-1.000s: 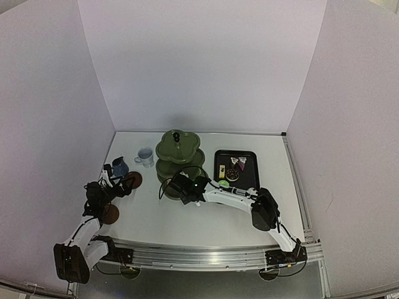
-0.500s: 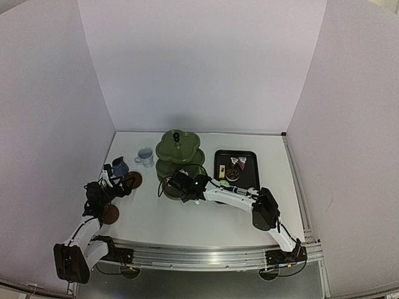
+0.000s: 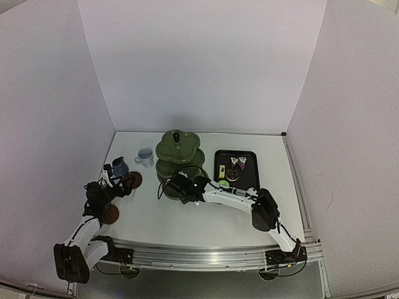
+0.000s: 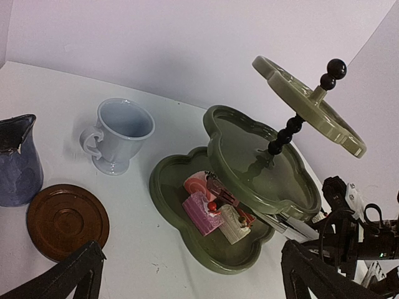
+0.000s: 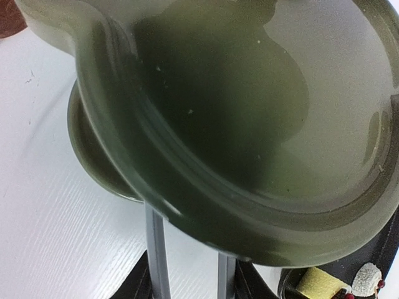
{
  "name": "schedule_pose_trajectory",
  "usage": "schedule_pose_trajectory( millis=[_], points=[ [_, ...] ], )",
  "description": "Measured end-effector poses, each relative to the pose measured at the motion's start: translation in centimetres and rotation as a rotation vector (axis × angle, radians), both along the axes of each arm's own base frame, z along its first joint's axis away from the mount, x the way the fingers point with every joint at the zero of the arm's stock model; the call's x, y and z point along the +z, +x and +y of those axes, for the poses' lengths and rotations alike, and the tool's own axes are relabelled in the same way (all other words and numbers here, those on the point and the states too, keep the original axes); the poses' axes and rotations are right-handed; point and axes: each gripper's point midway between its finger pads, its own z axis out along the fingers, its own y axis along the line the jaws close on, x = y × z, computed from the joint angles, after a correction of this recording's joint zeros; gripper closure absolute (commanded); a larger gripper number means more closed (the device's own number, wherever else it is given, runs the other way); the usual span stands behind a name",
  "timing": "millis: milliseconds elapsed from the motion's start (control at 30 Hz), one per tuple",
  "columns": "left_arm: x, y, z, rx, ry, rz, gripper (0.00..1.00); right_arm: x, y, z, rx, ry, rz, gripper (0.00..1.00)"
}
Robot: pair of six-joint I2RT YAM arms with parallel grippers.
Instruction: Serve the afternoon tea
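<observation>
Left hand (image 4: 190, 268) released, fingers wide apart, positioned left of the three-tier stand (image 4: 249, 162). Right hand (image 3: 177, 185) clenched on metal tongs (image 5: 156, 249), whose arms reach under the stand's middle tier. Small cakes (image 4: 212, 208) lie on the stand's bottom tier; pale mug (image 4: 118, 134) and brown saucer (image 4: 67, 221) rest on the tabletop (image 3: 187, 218) left of the stand

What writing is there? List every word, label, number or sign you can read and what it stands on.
None can be read. The green stand, pale mug, dark blue mug, brown saucer, cakes and black tray show no lettering in any view.
</observation>
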Motion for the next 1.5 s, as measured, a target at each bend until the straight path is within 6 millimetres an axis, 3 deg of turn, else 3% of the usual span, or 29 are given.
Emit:
schedule_pose_trajectory(
  millis=[867,1167,1500],
  points=[
    [0.0,0.0,0.0,-0.002,0.006,-0.003,0.00,0.5,-1.3,0.2,0.014,-0.029,-0.043,0.66],
    [0.0,0.0,0.0,-0.002,0.006,-0.003,0.00,1.6,-2.8,0.2,0.045,-0.019,-0.040,0.66],
    [-0.3,-0.1,0.0,-0.003,0.016,0.004,0.00,1.0,-5.1,1.0,0.134,0.004,0.055,0.67]
  ],
)
